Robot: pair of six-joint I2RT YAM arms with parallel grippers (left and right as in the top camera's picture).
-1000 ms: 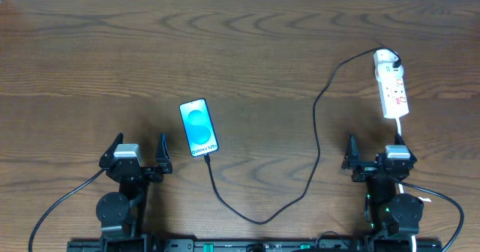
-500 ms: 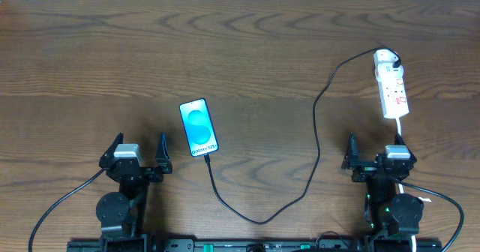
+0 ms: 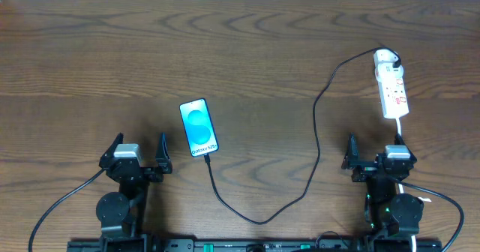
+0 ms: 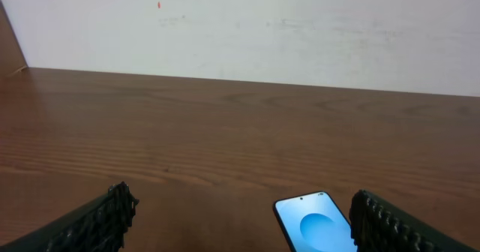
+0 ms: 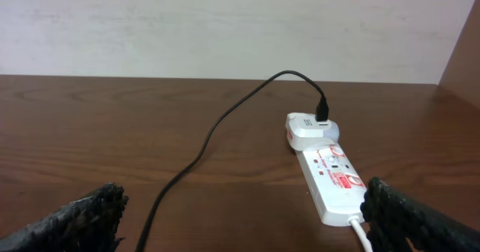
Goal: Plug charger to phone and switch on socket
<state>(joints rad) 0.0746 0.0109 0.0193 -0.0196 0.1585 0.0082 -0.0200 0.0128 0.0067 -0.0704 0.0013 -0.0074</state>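
Observation:
The phone [image 3: 199,127] lies face up in the middle left of the table, its blue screen lit; it also shows in the left wrist view [image 4: 315,226]. The black charger cable [image 3: 315,139] runs from a white adapter at the far end of the socket [image 3: 392,89] down in a loop to the phone's near edge, where its tip meets the phone. The socket shows in the right wrist view [image 5: 330,177] with the cable [image 5: 202,147]. My left gripper [image 3: 137,154] is open and empty, left of the phone. My right gripper [image 3: 373,156] is open and empty, just in front of the socket.
The socket's white cord [image 3: 409,178] runs from its near end past my right arm. A pale wall [image 4: 240,27] stands behind the far edge of the wooden table [image 3: 247,49].

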